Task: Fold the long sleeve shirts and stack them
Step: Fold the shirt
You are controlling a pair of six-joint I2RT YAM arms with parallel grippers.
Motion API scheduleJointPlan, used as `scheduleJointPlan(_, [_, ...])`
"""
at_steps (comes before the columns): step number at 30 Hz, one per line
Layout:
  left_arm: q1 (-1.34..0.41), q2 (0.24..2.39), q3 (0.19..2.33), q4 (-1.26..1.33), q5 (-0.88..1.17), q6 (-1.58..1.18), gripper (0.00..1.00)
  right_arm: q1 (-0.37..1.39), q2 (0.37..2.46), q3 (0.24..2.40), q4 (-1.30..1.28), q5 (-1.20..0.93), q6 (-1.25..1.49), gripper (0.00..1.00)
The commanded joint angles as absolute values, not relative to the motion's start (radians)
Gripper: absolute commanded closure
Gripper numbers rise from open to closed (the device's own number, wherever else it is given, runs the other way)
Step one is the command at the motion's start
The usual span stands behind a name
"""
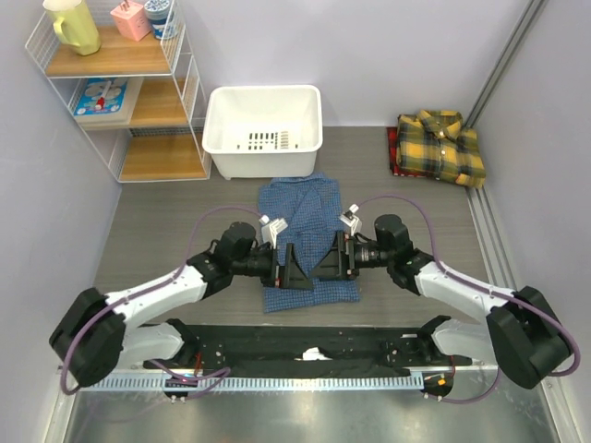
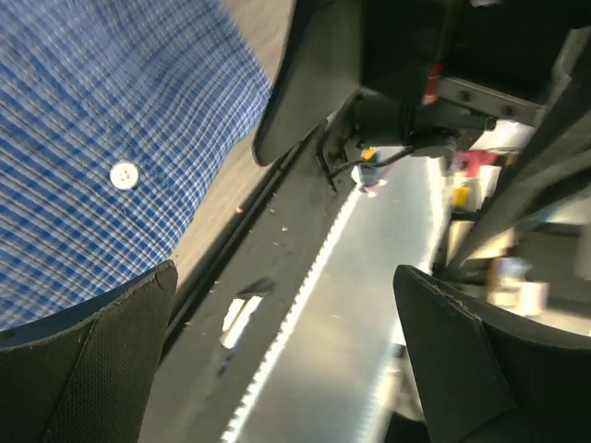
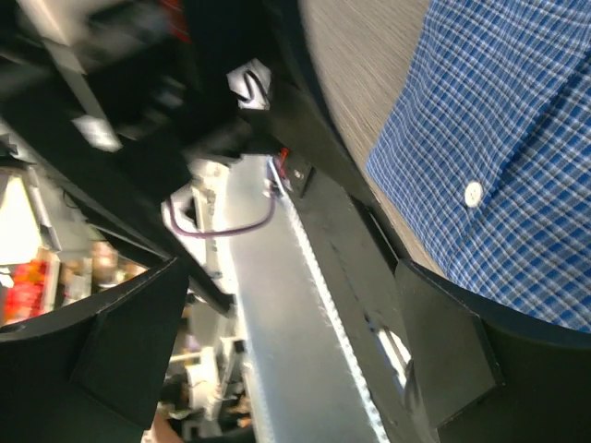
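The blue check long sleeve shirt (image 1: 309, 217) lies folded in the middle of the table. In the left wrist view the blue shirt (image 2: 92, 138) fills the upper left, and in the right wrist view the blue shirt (image 3: 499, 157) fills the upper right. The yellow-and-dark plaid shirt (image 1: 441, 146) lies folded at the back right. My left gripper (image 1: 297, 268) and right gripper (image 1: 329, 258) face each other low over the blue shirt's near half. Both stand open. Nothing shows between the left gripper (image 2: 286, 360) fingers or the right gripper (image 3: 286, 360) fingers.
A white basket (image 1: 264, 129) stands behind the blue shirt. A wire shelf (image 1: 120, 101) with a yellow mug (image 1: 74, 26) fills the back left corner. A black rail (image 1: 295, 346) and a metal strip run along the near edge, between the arm bases.
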State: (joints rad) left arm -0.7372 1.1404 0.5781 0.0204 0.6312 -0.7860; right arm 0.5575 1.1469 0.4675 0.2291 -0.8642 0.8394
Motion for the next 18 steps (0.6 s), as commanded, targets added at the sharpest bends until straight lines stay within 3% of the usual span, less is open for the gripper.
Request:
scheduleJointPlan(1, [-0.755, 1.245, 0.482, 0.443, 0.710, -1.116, 0.00, 0.566, 1.218, 0.433, 0.535, -0.937, 1.038, 0.00])
scheduleJointPlan(4, [-0.762, 1.327, 0.443, 0.595, 0.718, -1.206, 0.00, 0.569, 1.285, 0.403, 0.624, -0.989, 1.089, 0.00])
scheduleJointPlan(10, [-0.770, 1.405, 0.419, 0.640, 0.695, -1.204, 0.00, 0.578, 1.376, 0.361, 0.643, -1.048, 1.069, 0.00])
scheduleJointPlan(18, [-0.759, 1.413, 0.327, 0.517, 0.660, -1.065, 0.00, 0.516, 1.671, 0.347, 0.762, -1.075, 1.040, 0.00])
